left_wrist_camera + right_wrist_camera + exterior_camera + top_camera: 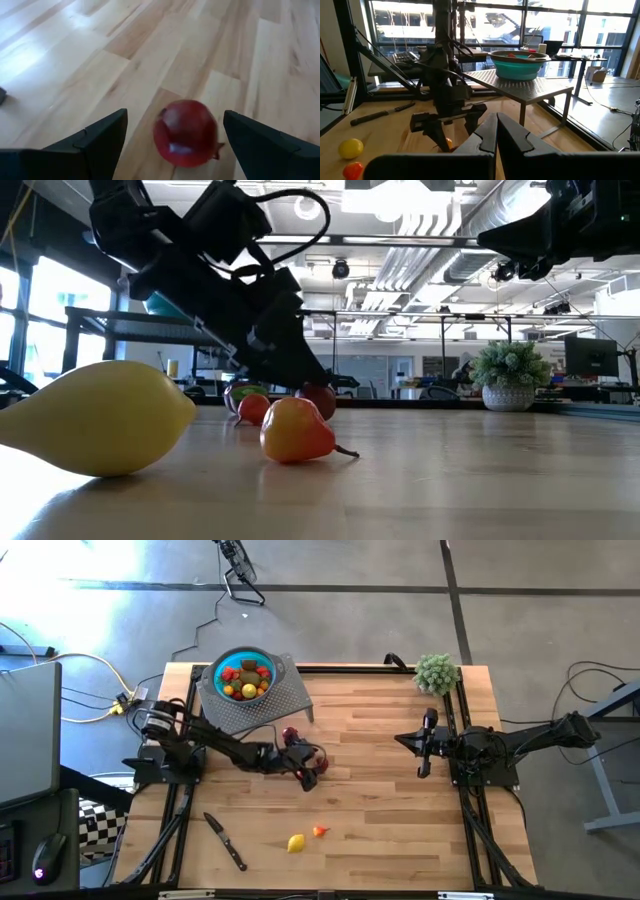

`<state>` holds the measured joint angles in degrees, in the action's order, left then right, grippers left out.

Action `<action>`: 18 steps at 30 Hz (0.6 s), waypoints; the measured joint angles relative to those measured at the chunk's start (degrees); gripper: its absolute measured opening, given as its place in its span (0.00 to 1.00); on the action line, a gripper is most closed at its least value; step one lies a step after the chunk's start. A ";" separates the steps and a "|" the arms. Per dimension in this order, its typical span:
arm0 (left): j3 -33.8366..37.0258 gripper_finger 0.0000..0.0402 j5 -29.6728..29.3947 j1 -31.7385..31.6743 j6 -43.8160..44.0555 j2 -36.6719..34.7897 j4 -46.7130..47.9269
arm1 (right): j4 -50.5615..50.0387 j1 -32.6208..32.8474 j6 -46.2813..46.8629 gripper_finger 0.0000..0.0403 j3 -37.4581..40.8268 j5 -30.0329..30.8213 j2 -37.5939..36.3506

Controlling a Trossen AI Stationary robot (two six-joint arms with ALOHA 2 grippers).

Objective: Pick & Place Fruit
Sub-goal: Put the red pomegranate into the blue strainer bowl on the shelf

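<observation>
From above, the left claw (312,772) hangs spread mid-surface, a knife (226,841) and two loose fruits (306,838) nearer the front edge, more fruit in the teal bowl (241,677). The left wrist view shows a red fruit (186,132) between its fingers (95,140). The right claw (496,132) rests pressed together by the right edge.

We see bright daylight from the far windows (485,22), with pale glare washing the worktop (55,55). Ceiling lights (400,195) glow overhead. The near yellow fruit (95,418) looms soft and blurred.
</observation>
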<state>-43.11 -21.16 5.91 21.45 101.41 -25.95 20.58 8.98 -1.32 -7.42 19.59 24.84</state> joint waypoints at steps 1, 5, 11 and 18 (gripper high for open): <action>0.00 0.81 0.04 -0.18 0.29 0.04 0.05 | 0.00 0.02 0.00 0.01 0.00 0.00 0.00; 0.00 0.81 1.17 -0.36 1.48 1.90 -1.50 | 0.02 0.02 0.00 0.01 0.00 0.00 0.00; -0.03 0.81 1.28 -0.31 1.50 3.54 -4.04 | -0.18 0.01 0.00 0.01 0.00 0.00 0.00; -0.06 0.81 1.01 -0.33 1.38 4.14 -4.22 | -0.20 0.02 -0.22 0.01 0.00 0.00 0.00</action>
<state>-43.18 -20.16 5.58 22.83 105.55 -30.17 20.38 8.99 -1.54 -7.42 19.59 24.84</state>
